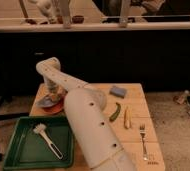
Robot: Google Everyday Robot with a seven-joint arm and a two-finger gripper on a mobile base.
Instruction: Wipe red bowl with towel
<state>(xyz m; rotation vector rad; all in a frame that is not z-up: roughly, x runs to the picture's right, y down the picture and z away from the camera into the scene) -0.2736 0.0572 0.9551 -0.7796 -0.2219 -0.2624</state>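
Red bowl (52, 106) sits at the left end of the wooden table (133, 95), just behind the green tray (18, 145) with its white brush (48, 140), and the gripper (54, 94) is down inside it, shut on the towel (49, 101) bunched against the rim. To wipe well, I would keep the cloth pressed flat and sweep around the inside without shoving the bowl. Further right, the white bowl (100, 97), blue cloth (119, 91), green pepper (115, 112) and fork (143, 140) are well apart.
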